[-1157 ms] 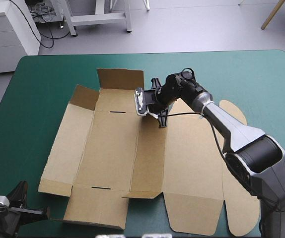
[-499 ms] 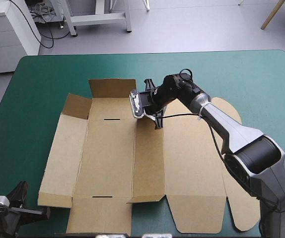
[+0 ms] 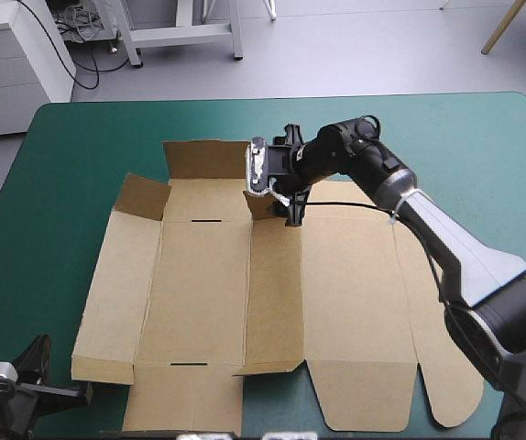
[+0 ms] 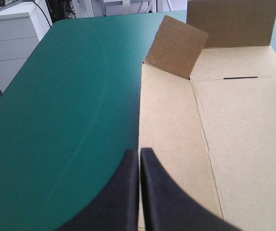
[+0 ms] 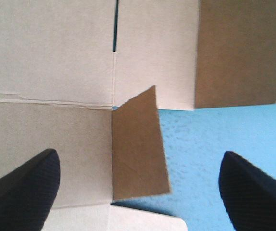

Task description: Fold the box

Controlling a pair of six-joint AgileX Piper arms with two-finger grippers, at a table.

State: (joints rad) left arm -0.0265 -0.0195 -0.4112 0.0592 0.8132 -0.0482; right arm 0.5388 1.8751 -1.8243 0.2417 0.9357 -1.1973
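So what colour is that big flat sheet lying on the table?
Brown: the box is plain board, seen best in the high view, on the teal-green table.

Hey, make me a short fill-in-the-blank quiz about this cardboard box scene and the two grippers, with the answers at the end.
1. The right gripper hovers with its fingers ____ on either side of a small flap at the far edge of the box.
2. The left gripper, near the box's left edge, has its fingers ____.
3. The brown board lies mostly flat on a ____ cover.

Missing words: open; shut; teal-green.
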